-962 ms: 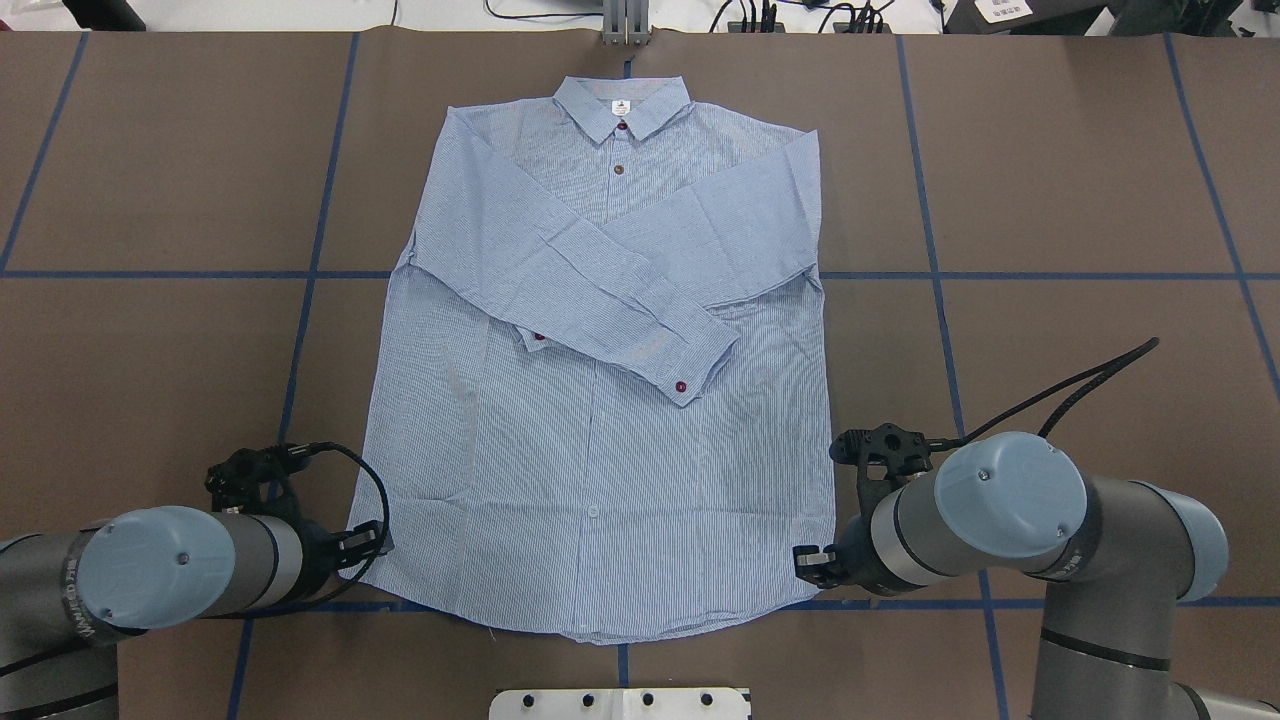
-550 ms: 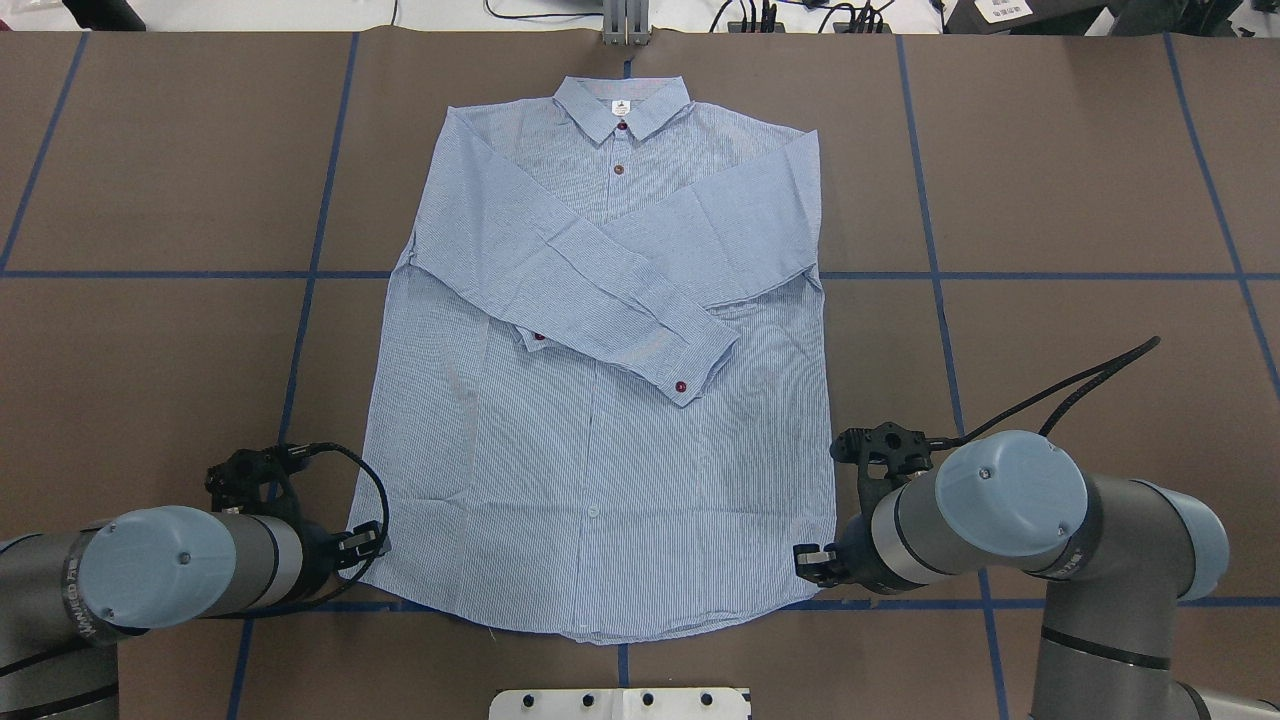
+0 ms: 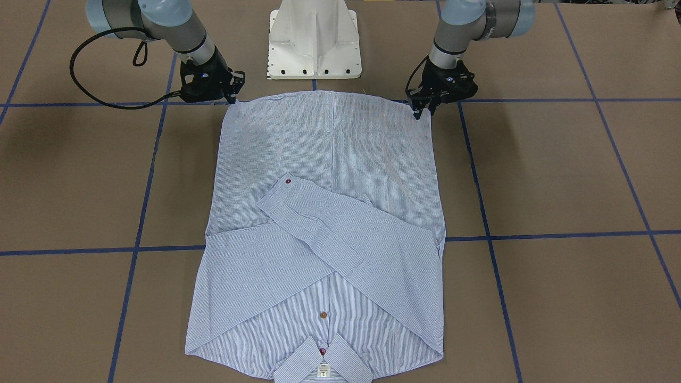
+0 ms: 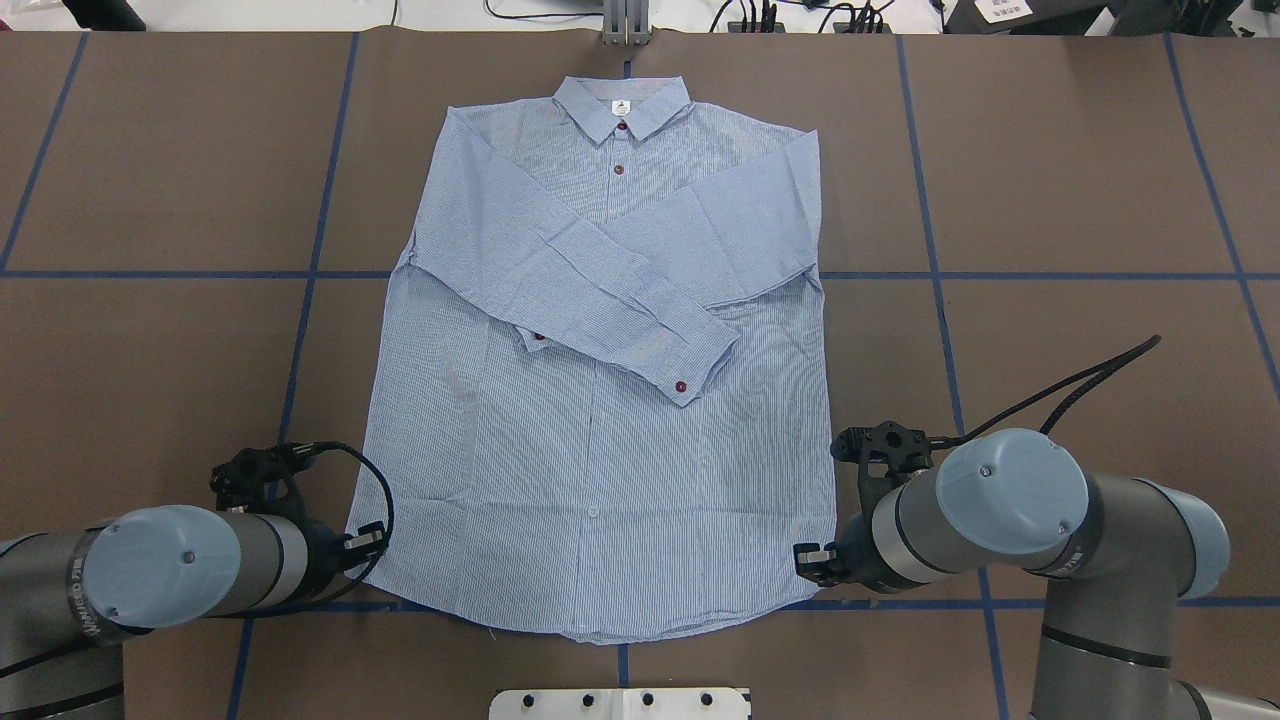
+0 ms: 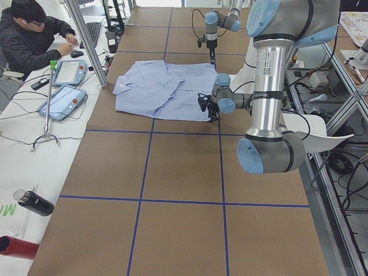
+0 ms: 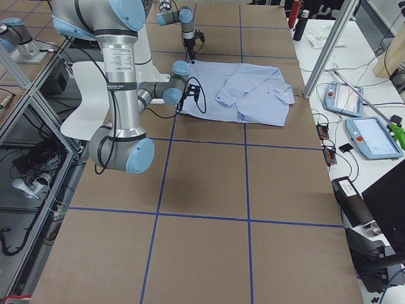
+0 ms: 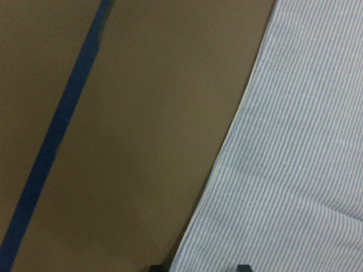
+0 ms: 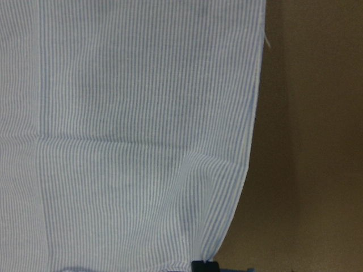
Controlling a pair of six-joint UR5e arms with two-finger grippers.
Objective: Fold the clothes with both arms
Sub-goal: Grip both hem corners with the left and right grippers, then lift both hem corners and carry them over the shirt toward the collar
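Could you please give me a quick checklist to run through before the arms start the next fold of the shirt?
1. Left gripper at its corner of the shirt's near hem: ok.
2. Right gripper at the opposite hem corner: ok.
3. Both grippers closed on the fabric: not yet; the right one is shut, but the left one is still closing.
4. Sleeves crossed over the chest: ok.
5. Shirt body flat, with only slight creases: ok.
6. Collar flat at the far end: ok.
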